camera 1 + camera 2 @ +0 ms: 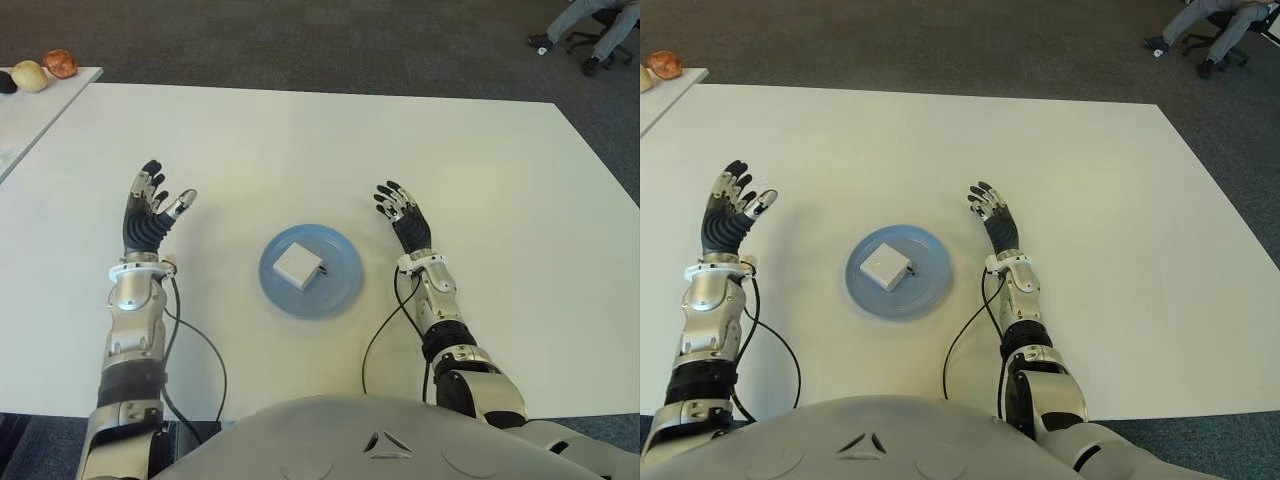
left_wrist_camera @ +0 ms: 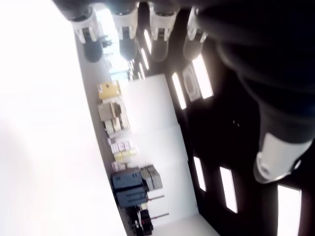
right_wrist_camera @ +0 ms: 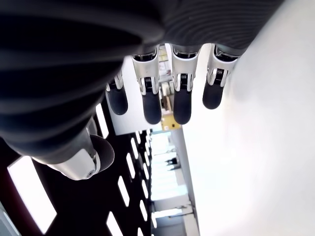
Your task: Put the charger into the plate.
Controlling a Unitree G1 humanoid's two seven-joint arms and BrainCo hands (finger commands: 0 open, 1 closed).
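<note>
A white square charger (image 1: 298,266) lies inside the round blue plate (image 1: 341,289) at the middle of the white table (image 1: 300,140). My left hand (image 1: 148,208) is to the left of the plate, fingers spread and holding nothing. To the plate's right, my right hand (image 1: 402,214) is open too, its fingers (image 3: 147,101) extended with nothing between them. Neither hand touches the plate or the charger.
A second white table (image 1: 40,110) at the far left carries a few round items (image 1: 45,68). An office chair and a seated person's legs (image 1: 590,25) show at the far right corner on the dark carpet. Cables (image 1: 385,320) run from both wrists back to my body.
</note>
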